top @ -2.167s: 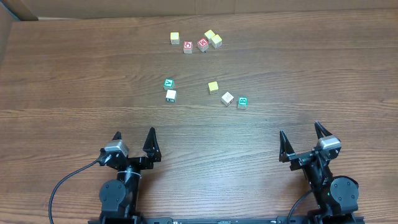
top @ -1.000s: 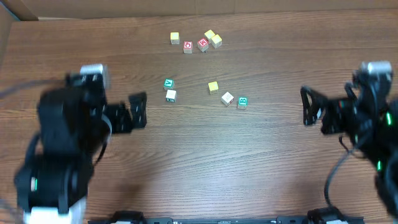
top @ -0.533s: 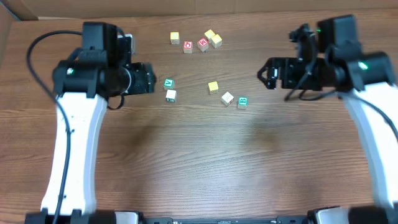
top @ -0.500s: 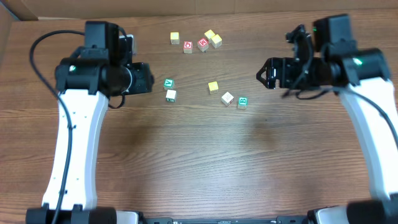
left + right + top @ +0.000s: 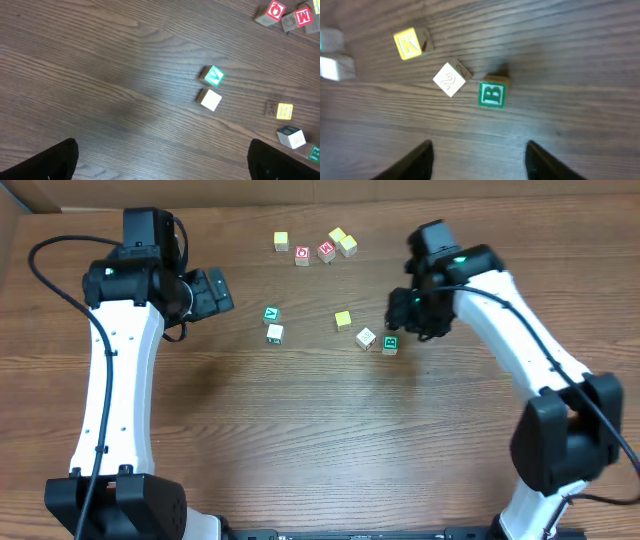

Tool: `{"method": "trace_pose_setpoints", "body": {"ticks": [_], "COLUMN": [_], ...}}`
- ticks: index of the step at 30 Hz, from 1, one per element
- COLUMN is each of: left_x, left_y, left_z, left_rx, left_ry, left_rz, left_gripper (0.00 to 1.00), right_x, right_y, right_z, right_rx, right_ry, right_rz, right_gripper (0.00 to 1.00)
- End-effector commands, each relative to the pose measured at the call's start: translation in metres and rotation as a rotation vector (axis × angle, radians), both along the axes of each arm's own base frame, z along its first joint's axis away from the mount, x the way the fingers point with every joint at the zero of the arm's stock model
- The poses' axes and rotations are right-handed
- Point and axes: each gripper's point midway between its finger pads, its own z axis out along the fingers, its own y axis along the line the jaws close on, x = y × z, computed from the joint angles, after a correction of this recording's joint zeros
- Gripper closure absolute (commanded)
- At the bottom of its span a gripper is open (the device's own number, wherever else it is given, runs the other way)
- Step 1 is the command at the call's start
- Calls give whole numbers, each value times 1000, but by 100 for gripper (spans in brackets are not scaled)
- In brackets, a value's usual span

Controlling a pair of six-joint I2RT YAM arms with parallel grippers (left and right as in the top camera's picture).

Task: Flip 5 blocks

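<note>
Green B block [image 5: 492,94], on table [image 5: 580,55]: directly ahead of right gripper [image 5: 479,149], untouched, jaws apart; white 2 block [image 5: 449,79] just beside it; left gripper [image 5: 162,147] well apart from it, jaws wide

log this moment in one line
left gripper open, nothing held | right gripper open, aimed at green B block | no contact
</note>
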Motion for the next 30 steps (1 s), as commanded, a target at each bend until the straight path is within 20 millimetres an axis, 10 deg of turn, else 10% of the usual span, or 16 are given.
{"method": "trace_pose_setpoints", "body": {"ticks": [1,13,30], "left_x": [5,5,5], "left_y": [2,2,2], "left_z": [7,7,7], "left_rx": [7,7,8], "left_ry": [-23,-23,-22], "left_rz": [26,25,25], "left_gripper": [0,0,0], "right_x": [6,8,-1], "right_y": [4,-1,-2], "right_z": [-21,-90,-70], "right_rx": [-79,-169,-171], "right_ry": [5,77,125], "right_rz": [-5,2,-23], "right_gripper": [36,46,73]}}
